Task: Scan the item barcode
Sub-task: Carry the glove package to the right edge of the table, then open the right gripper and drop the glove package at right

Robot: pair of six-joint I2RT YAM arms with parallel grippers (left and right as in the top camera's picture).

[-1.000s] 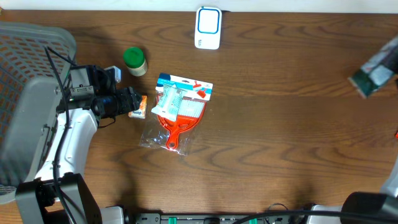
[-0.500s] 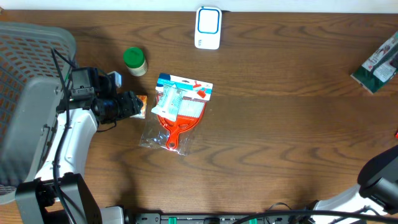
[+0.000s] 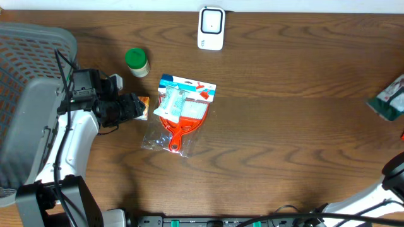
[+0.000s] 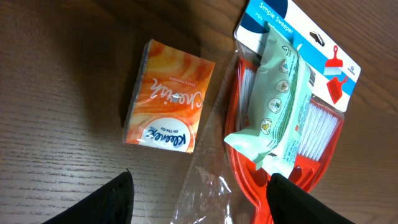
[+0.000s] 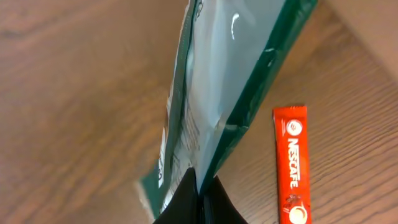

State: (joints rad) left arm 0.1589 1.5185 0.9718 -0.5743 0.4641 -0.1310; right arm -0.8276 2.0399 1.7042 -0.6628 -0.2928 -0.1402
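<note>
Carried lower along the brown wooden surface's (image 3: 284, 139) right edge, the glossy green foil pouch (image 3: 388, 101) is pinched by the right end effector (image 5: 199, 198), while the left end effector (image 4: 199, 193) is held spread.

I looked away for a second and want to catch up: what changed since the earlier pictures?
The right gripper, shut on the green pouch, carried it rightward and nearer the robot's side. Nothing was taken or let go. The left gripper stayed open by the tissue pack; the sweeper set, green-lidded jar and white scanner did not move.
</note>
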